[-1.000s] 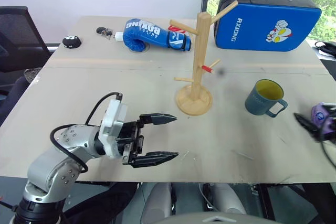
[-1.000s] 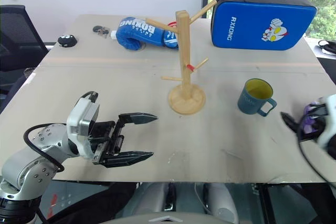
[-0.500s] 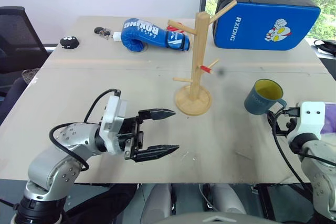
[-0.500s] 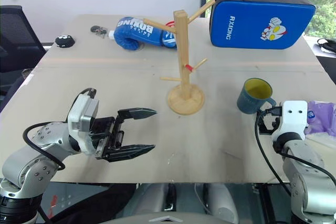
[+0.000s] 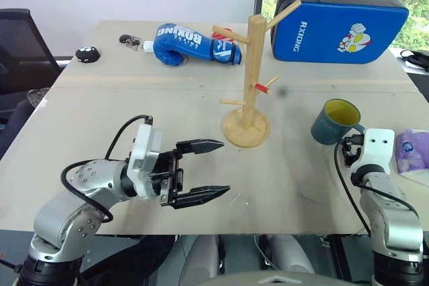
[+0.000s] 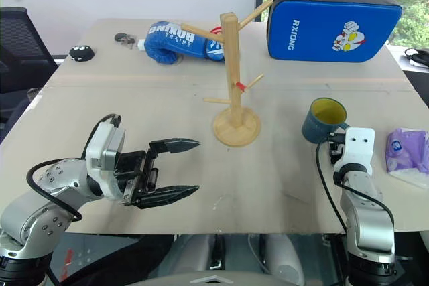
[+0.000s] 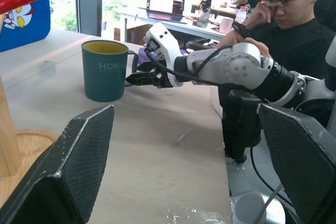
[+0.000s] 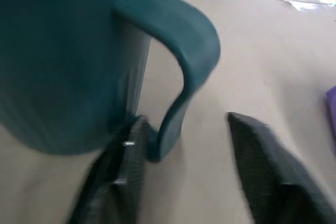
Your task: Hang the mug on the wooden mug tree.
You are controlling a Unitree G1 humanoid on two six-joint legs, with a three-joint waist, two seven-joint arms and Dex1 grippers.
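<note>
stands upright on the table (image 5: 87, 105): the mug (image 5: 333, 123), teal with a yellow inside, handle turned toward the right gripper (image 7: 137, 75). sits right at the handle, that gripper, pointing level at the mug's side. in the right wrist view, one finger (image 8: 122, 171) tucked just under and inside the loop, against the mug's wall, the other finger (image 8: 262, 161) out past the handle; so, handle between the jaws. jaws partly closed, a gap left on the outer side; cannot tell whether the handle is actually pinched. mug resting on the table, not lifted.

hovers low over the near part of the table, the left gripper (image 5: 213, 169), jaws spread wide and holding nothing, tips aimed across toward the mug, well apart from it. beyond those tips and slightly off to one side, the wooden mug tree (image 5: 249, 78), upright on its round base, one red-tipped peg pointing toward the mug's side. mug tree between the two grippers, nearer the left jaws than the mug is.

farther back beyond the tree: a blue boxing glove (image 5: 191, 43) and a blue pad (image 5: 338, 26).
</note>
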